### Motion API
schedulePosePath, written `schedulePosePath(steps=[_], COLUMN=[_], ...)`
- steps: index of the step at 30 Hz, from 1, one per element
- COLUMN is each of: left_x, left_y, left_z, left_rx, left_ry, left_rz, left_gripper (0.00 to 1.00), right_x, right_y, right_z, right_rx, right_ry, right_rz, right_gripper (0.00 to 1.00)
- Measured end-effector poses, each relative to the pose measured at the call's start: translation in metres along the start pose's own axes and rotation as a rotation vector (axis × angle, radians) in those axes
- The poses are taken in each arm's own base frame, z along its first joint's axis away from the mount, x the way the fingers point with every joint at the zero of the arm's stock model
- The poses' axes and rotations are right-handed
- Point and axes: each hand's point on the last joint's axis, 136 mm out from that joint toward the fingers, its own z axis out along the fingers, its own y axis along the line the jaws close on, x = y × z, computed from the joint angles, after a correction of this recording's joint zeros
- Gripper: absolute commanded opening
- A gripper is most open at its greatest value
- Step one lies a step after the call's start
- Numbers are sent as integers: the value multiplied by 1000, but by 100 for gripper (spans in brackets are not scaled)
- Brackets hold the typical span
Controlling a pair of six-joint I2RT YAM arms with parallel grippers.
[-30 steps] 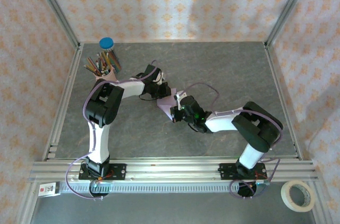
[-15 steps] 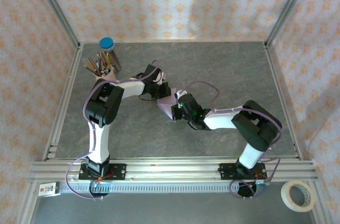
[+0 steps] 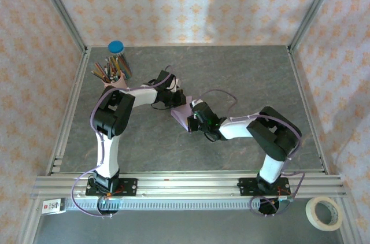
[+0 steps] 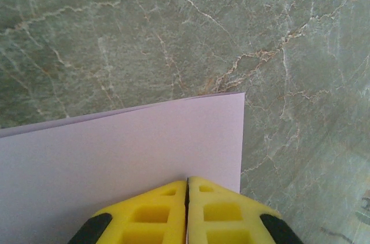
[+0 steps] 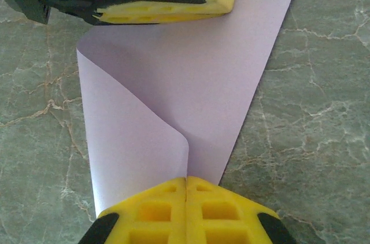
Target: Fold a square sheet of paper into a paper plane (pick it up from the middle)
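Observation:
The square sheet of paper (image 3: 182, 115), pale lilac, lies partly folded on the grey marble table (image 3: 243, 76) between both grippers. My left gripper (image 3: 177, 99) is shut, its yellow fingertips (image 4: 199, 192) resting on the flat paper (image 4: 115, 151) near its right edge. It also appears across the top of the right wrist view as the left gripper (image 5: 167, 1), lying over the sheet's far end. My right gripper (image 3: 194, 120) is shut on a flap of the paper (image 5: 133, 140) that curls up from the left side and runs into the seam of its fingers (image 5: 202, 203).
A pink pencil cup (image 3: 114, 74) full of coloured pencils stands at the back left, with a blue-capped jar (image 3: 116, 47) behind it. A tape roll (image 3: 324, 212) lies outside the frame at bottom right. Metal posts and patterned walls enclose the table.
My right gripper has come down a little, toward the table. The left arm has stayed put.

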Motion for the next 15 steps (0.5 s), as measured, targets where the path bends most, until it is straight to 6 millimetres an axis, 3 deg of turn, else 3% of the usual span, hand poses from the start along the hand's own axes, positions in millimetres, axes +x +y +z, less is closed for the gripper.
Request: schedulePosePath(steps=[15], left_x=[0], left_y=[-1], left_z=[0], left_rx=[3], left_ry=[3], left_rz=[23], left_gripper=[10], right_x=[-5], right_y=[0], right_z=[8], right_rx=[14], right_ry=[16], right_rz=[11], right_gripper=[0])
